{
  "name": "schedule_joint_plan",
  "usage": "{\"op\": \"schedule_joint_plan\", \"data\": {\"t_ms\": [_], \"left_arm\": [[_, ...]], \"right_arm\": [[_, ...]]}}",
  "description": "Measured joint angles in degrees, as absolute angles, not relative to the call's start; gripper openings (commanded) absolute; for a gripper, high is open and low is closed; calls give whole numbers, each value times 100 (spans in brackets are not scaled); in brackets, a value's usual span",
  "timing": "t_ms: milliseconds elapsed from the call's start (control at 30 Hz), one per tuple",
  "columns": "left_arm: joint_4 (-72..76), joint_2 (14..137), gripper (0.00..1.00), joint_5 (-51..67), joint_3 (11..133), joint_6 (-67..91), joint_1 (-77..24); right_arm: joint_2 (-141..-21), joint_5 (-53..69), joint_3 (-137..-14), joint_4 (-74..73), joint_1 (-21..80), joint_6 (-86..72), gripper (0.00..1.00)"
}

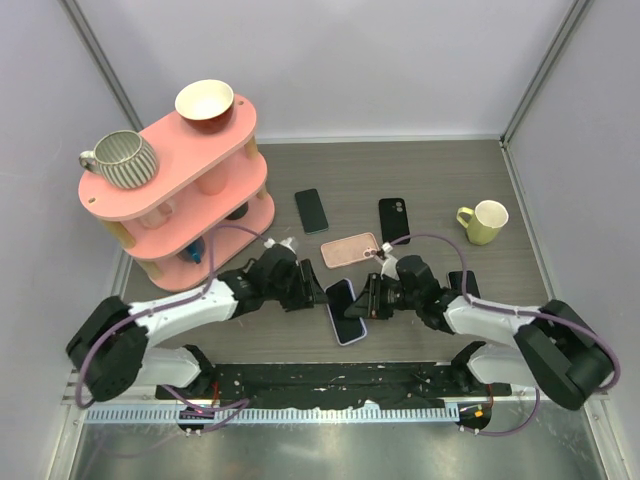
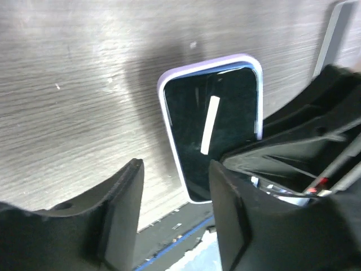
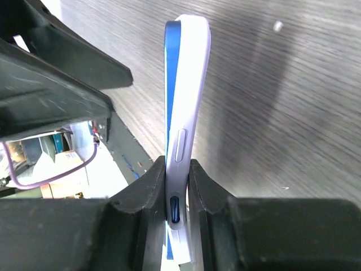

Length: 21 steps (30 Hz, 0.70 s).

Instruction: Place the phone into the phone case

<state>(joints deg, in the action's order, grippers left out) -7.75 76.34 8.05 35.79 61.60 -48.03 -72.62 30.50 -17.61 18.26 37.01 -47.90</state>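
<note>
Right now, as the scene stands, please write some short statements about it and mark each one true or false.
1. The right gripper is clamped on the phone. True.
2. The left gripper grips the phone too. False: its jaws stand open with nothing between them.
3. The yellow mug stands on the shelf. False: it stands on the table, at the right; the striped mug is on the shelf.
4. A pink case lies flat on the table beyond the grippers. True.
5. A bowl sits on the top level of the shelf. True.
</note>
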Motion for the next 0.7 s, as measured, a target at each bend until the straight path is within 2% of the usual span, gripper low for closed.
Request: {"op": "schedule_joint_plan", "data": {"t_ms": [167, 333, 633, 700], "left_arm": [[-1092, 6567, 69, 755, 3844, 5817, -4639], [-1050, 5833, 72, 917, 3852, 5524, -4611], [327, 5393, 67, 1686, 3135, 5714, -4600], [755, 5496, 59, 1874, 2987, 5892, -4600]], "right_arm": [[-6206, 3011, -1769, 1540, 3701, -4735, 1], [-5288, 3002, -1774, 1614, 3701, -4899, 1], [-4665, 3310, -1767, 2405, 3701, -5446, 1], [-4685, 3441, -1684, 2766, 3701, -5625, 1]]}}
